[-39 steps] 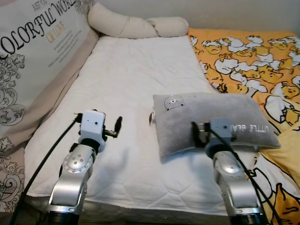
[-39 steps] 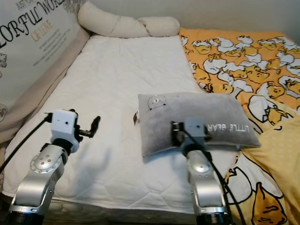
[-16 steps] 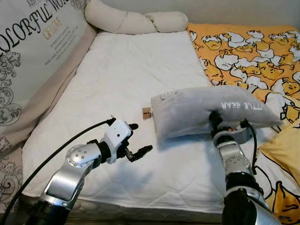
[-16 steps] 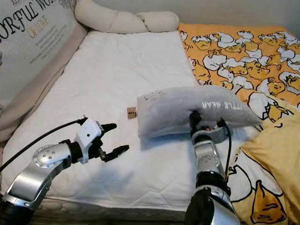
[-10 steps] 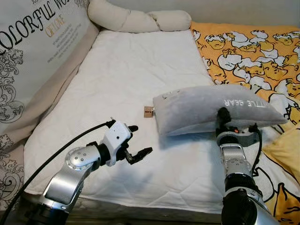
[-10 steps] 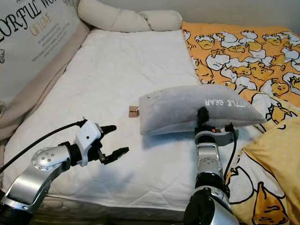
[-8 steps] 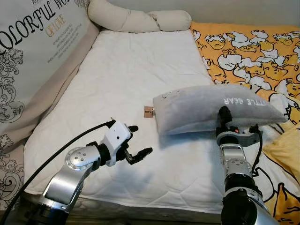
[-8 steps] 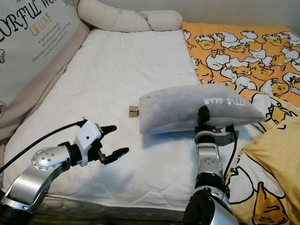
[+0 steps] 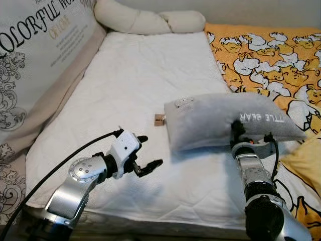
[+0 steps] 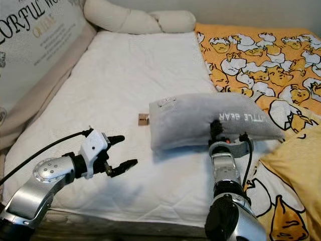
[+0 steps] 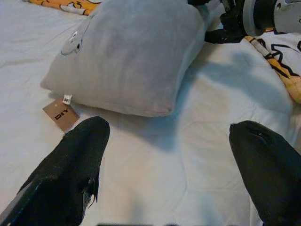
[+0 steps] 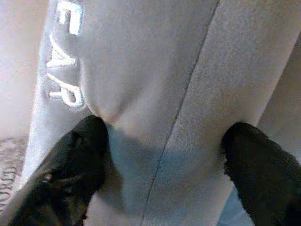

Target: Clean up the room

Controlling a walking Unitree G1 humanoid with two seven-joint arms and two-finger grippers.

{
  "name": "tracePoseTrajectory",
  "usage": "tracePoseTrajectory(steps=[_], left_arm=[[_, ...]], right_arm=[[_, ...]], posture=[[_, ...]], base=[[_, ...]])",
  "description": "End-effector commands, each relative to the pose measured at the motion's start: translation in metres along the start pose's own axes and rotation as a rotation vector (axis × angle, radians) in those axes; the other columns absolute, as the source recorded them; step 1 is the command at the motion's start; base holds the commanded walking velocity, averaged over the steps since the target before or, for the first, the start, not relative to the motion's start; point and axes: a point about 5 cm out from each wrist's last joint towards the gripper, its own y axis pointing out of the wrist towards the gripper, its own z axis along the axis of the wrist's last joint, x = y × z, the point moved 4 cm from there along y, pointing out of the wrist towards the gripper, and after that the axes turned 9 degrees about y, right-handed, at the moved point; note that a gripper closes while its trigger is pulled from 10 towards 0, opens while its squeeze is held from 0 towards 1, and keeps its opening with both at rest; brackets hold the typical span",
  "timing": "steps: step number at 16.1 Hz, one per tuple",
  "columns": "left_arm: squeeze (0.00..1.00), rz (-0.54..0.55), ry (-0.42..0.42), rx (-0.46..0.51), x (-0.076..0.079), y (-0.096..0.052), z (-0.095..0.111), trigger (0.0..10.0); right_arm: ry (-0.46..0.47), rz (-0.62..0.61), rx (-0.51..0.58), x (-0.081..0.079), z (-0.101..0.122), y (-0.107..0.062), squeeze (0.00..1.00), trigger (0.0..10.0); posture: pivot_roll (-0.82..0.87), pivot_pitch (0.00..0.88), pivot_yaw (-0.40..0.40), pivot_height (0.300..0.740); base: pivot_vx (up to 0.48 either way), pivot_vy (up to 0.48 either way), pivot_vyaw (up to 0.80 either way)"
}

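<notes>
Grey pillow [image 9: 220,118] pinched by right gripper [image 12: 160,141]
Mid-carry; next, judged: lower it toward the mattress; left gripper [image 9: 148,151] spread, empty

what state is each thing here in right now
pillow: pinched at its near edge by the right hand, near edge raised
right hand: shut on pillow
left hand: open, holding nothing, over the white mattress
tag: flat on mattress
duck blanket: rumpled
</notes>
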Motion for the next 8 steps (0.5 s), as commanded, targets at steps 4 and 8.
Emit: tracePoseTrajectory(steps=[4,8], left_arm=[[0.0,-0.018,0.012,0.0,0.0035,-0.0016,0.0012,10.0],[0.0,-0.021,0.016,-0.007,0.0024,-0.002,0.0006,10.0]], right_arm=[[-0.074,-0.052,-0.033,0.0029,-0.006,0.002,0.0,0.0],[-0.109,-0.088,-0.034,0.0076,-0.007,0.002,0.0,0.0]], posture=[[0.12,0.0,-0.016,0.74],[0.12,0.0,-0.016,0.74]], base=[[0.0,0.0,0.0],[0.0,0.0,0.0]])
